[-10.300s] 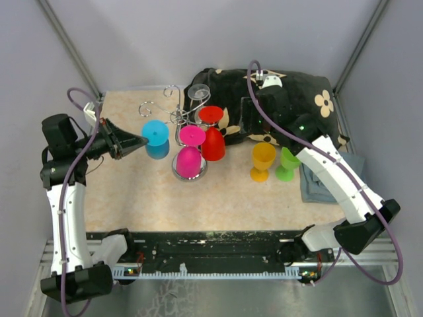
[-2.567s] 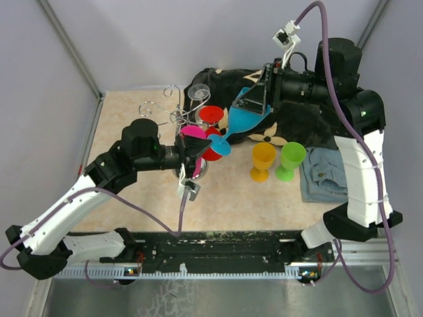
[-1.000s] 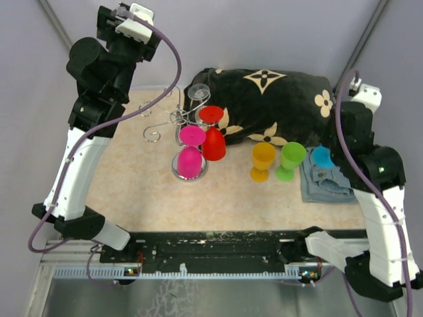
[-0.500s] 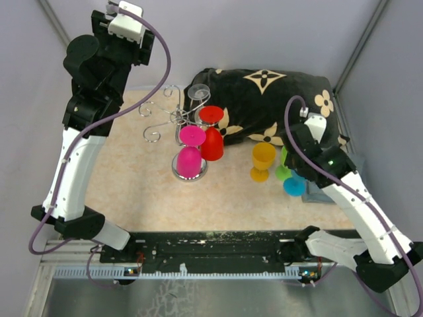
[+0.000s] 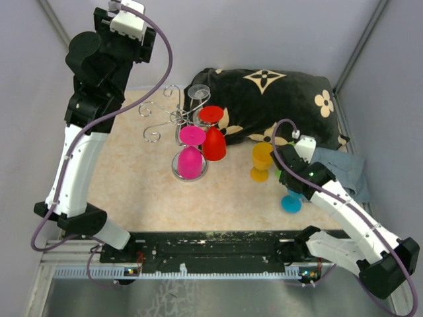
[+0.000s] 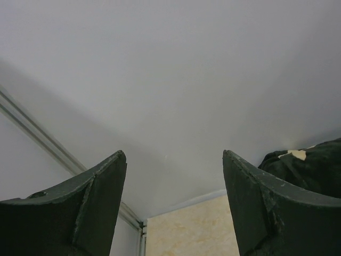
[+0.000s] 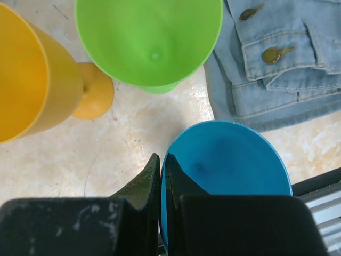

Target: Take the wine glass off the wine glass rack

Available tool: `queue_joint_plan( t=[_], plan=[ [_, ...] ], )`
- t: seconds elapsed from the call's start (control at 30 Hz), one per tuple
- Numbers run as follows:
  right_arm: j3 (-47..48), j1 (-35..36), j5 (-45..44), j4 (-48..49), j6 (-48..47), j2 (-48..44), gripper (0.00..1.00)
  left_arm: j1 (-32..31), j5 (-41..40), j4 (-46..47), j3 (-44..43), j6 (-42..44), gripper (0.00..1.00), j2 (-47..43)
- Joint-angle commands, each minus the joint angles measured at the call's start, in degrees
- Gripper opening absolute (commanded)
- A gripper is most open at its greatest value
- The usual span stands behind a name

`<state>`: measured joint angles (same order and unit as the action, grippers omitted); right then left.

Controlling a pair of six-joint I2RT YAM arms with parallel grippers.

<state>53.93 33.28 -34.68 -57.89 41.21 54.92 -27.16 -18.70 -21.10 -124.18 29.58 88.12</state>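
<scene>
The blue wine glass (image 7: 226, 165) is off the rack and upright, with my right gripper (image 7: 161, 160) shut on its rim, one finger inside the bowl and one outside. In the top view the blue wine glass (image 5: 291, 201) sits just in front of the green glass (image 5: 285, 173). Whether its foot touches the table I cannot tell. The silver wine glass rack (image 5: 173, 117) stands at the back left and carries an inverted pink glass (image 5: 189, 160), a red one (image 5: 213, 142) and a clear one (image 5: 199, 92). High up, my left gripper (image 6: 173, 160) is open and empty, facing the back wall.
A yellow glass (image 7: 32, 90) and the green glass (image 7: 149, 37) stand just beyond the blue one. Folded denim cloth (image 7: 287, 58) lies to the right. A black patterned pillow (image 5: 264, 105) fills the back of the table. The table's front rail (image 5: 218, 244) is close by.
My right arm has carried the blue glass from over the denim cloth forward and left, to just in front of the green glass. The left arm has risen and moved aside, and its gripper has opened.
</scene>
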Motion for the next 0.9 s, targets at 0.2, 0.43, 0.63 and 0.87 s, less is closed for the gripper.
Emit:
queue_joint_plan(
  t=[0.2, 0.43, 0.63, 0.87],
  plan=[
    [-5.66, 0.47, -1.64, 10.81, 1.36, 1.57, 0.00, 0.27, 1.55, -0.43, -2.13, -0.10, 0.77, 1.40],
    [-6.54, 0.47, -2.11, 12.94, 1.17, 2.74, 0.00, 0.31, 2.03, -0.67, -2.16, -0.20, 0.75, 1.62],
    [-6.51, 0.47, -1.55, 12.27, 1.71, 0.82, 0.01, 0.30, 1.90, -0.77, -1.99, -0.03, 0.74, 1.27],
    [-4.31, 0.47, -1.67, 8.32, 1.76, -0.86, 0.28, 0.32, 2.17, -0.65, -1.56, -0.33, 0.73, 1.18]
  ],
)
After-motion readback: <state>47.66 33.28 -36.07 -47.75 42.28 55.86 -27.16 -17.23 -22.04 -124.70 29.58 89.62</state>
